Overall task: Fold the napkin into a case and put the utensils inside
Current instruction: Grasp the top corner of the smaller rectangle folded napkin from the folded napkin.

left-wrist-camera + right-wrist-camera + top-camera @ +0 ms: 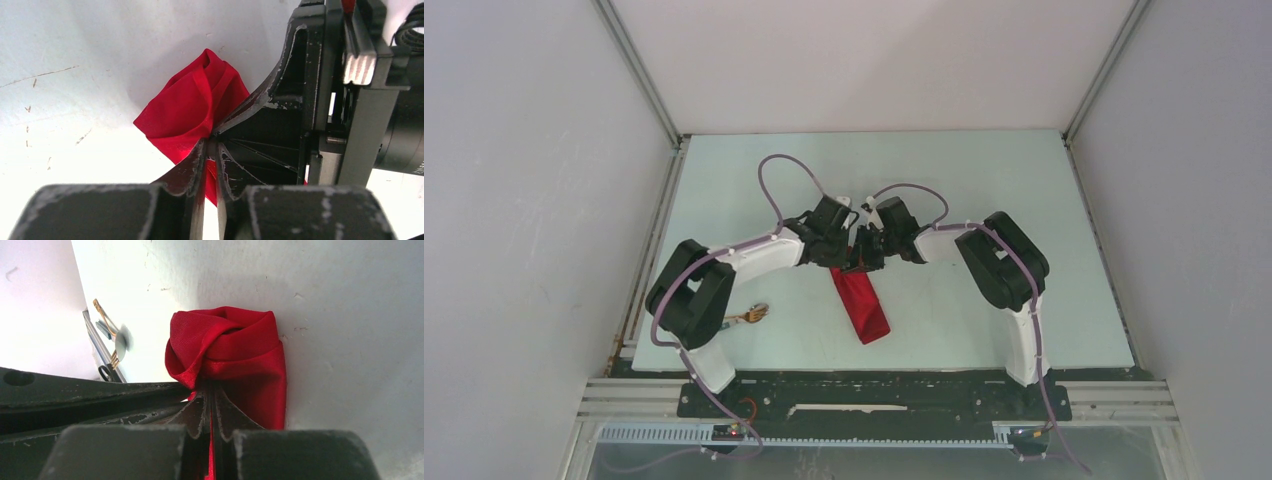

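Note:
The red napkin [864,308] lies mid-table as a narrow case running from its far end towards the near edge. Both grippers meet at that far end. My right gripper [865,258] [211,390] is shut on a bunched fold of the napkin [235,347], with red cloth filling the slit between its fingers. My left gripper [837,255] [213,142] stands a narrow slit open, its tips against the napkin [192,107], and cloth and table show through the gap. A gold-coloured fork [751,316] lies near the left arm's base. No utensil shows inside the case.
The right arm's fingers [280,125] cross close in front of the left wrist camera. White walls and metal rails [649,250] bound the table on three sides. The arm bases stand on a black bar [874,395] at the near edge.

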Robot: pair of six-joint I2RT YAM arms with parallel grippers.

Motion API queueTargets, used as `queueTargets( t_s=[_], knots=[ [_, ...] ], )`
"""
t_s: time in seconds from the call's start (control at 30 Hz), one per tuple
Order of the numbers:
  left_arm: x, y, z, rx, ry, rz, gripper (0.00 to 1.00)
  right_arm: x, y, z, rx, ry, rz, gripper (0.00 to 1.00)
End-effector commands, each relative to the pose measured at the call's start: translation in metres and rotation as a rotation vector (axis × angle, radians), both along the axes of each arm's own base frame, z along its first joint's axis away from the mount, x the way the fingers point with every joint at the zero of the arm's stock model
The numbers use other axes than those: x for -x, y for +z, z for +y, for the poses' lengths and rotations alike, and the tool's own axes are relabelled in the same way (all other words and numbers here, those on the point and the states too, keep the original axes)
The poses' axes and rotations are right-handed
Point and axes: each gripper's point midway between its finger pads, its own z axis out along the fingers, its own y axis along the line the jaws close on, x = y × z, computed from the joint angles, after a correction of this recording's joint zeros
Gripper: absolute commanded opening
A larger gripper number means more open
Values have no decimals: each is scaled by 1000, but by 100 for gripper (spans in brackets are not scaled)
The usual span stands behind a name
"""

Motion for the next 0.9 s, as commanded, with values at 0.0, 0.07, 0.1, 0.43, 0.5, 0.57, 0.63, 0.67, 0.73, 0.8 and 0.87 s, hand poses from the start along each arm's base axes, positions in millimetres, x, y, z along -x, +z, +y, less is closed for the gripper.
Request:
queueTargets(
  t_s=[0.0,0.07,0.1,0.43,0.5,0.57,0.63,0.67,0.73,0.8,0.87],
  knots=[
    [-9,23,-14,83,0,-25,17,-4,-17,-9,70,-39,-15,0],
    [-7,23,-16,104,-9,1,18,-6,-18,-11,72,-46,-10,0],
    [-8,25,-13,104,2,1,19,-6,-17,-12,70,-47,-10,0],
    [-18,49,9,228,109,-4,29,-5,-16,-13,56,-37,-6,0],
    [-22,45,11,233,136,10,20,-5,-16,-13,55,-36,-3,0],
    [-26,39,14,236,162,21,16,-6,-15,-13,54,-38,-7,0],
    [-31,34,15,229,181,14,15,-6,-15,-13,53,-37,-10,0],
    [-32,31,11,242,165,25,15,-6,-15,-12,53,-38,-12,0],
    [-34,28,-1,281,121,47,12,-7,-15,-12,47,-36,-13,0],
    [-36,23,-9,303,106,57,12,-6,-14,-11,43,-32,-14,0],
    [-37,14,-10,297,112,74,11,-6,-14,-11,42,-29,-17,0]
  ],
)
